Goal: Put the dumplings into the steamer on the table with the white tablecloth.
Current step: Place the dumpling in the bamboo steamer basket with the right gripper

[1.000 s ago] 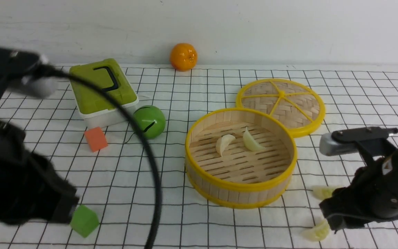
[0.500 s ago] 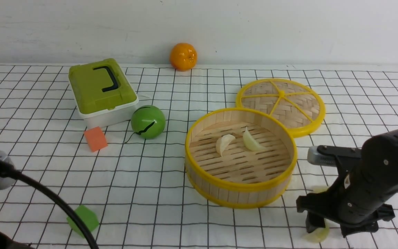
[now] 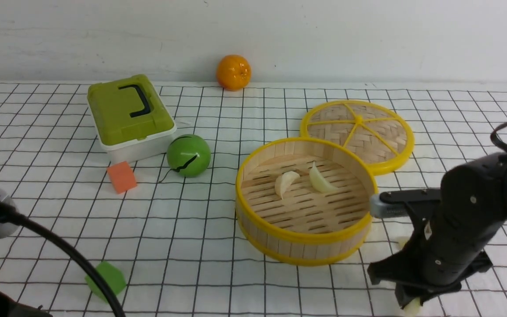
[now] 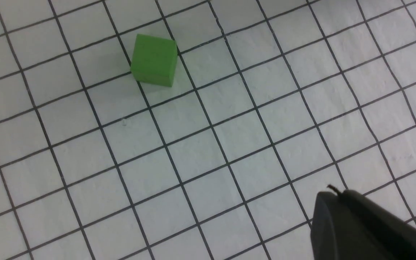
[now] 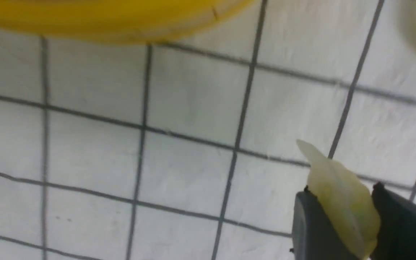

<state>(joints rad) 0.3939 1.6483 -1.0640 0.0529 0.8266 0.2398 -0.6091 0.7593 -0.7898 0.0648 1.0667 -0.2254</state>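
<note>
Dumplings (image 3: 287, 182): two pale pleated crescents at twelve o'clock in the steamer (image 3: 306, 238); right gripper (image 5: 341, 191) pinches a third dumpling (image 5: 332, 178); left gripper (image 4: 334, 207) closed.

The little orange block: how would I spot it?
Find the green-lidded box on the cloth's far left. The orange block sits just in front of it, left of the green ball. Unlike the round orange fruit, it has flat faces.
</note>
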